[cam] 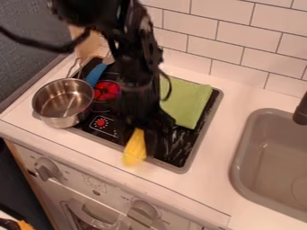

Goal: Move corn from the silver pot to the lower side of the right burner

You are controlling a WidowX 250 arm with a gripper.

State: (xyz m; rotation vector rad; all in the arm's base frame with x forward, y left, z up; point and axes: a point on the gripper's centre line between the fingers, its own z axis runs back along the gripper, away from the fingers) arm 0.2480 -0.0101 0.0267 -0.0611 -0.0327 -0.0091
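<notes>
A black robot gripper [141, 142] holds a yellow ear of corn [135, 150] over the front edge of a black cooktop [181, 152], its two fingers parted by roughly the width of the corn and, as far as the blur allows one to judge, closed against its sides. The corn points down, its lower end over the cooktop's front rim, to the right of a small red marking [101, 122]. A silver pot [54, 120] sits at the cooktop's left side, its inside in view, near a red burner [107, 91] and a blue-handled utensil [95, 74]. A green cloth [187, 104] lies across the back right of the cooktop. At far right, a gray sink [239, 157] is set into the white counter [207, 179] beneath a dark faucet [301, 111].
</notes>
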